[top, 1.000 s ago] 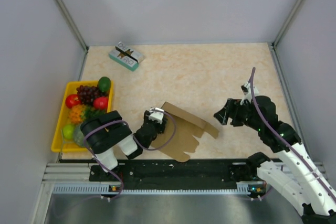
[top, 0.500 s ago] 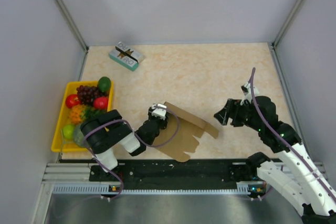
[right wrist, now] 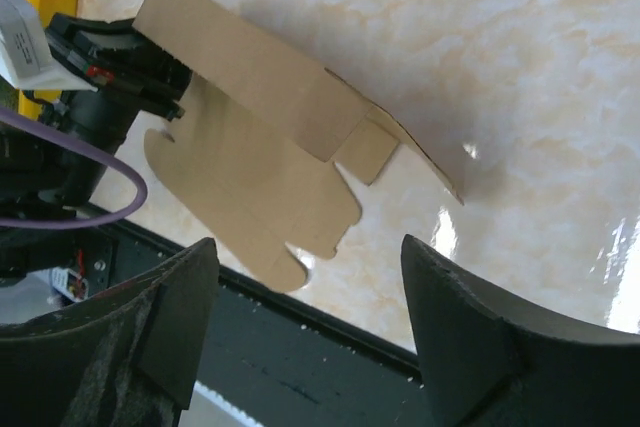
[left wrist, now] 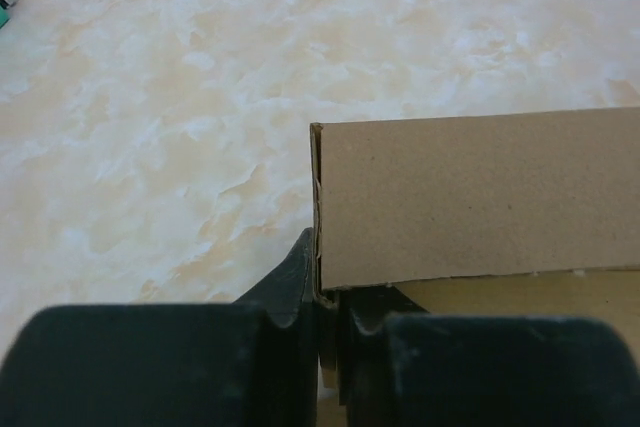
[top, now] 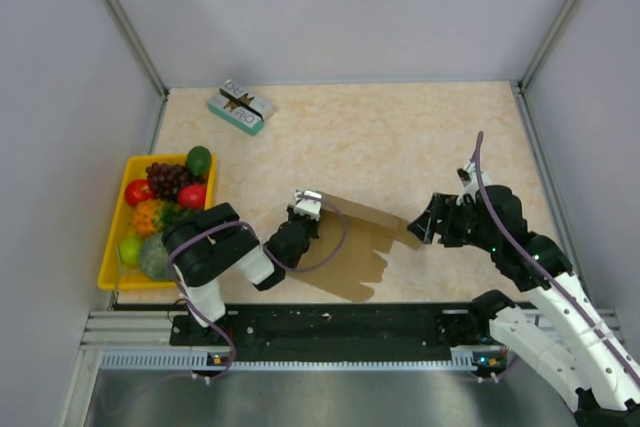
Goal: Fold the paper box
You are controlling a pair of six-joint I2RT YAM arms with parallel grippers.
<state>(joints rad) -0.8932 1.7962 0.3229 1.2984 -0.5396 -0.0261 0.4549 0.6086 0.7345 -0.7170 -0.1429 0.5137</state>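
The paper box (top: 350, 252) is a flat brown cardboard sheet lying on the table's near middle, with one long panel (left wrist: 480, 197) folded up along its far side. My left gripper (top: 305, 211) is at the sheet's left end. In the left wrist view its fingers (left wrist: 290, 282) are shut on the left edge of the raised panel. My right gripper (top: 424, 226) hovers open just off the sheet's right end, nothing between its fingers (right wrist: 190, 277). From the right wrist view the paper box (right wrist: 250, 157) lies ahead, its tabs pointing toward the black rail.
A yellow tray (top: 110, 252) full of fruit sits at the left edge of the table. A small teal-and-white printed box (top: 241, 107) lies at the far left. The black base rail (top: 330, 324) runs along the near edge. Grey walls enclose the table.
My left gripper slid toward the back at the sheet's left end and shut on the raised panel's edge, and the panel now stands more upright. The right gripper drifted slightly toward the sheet's right end.
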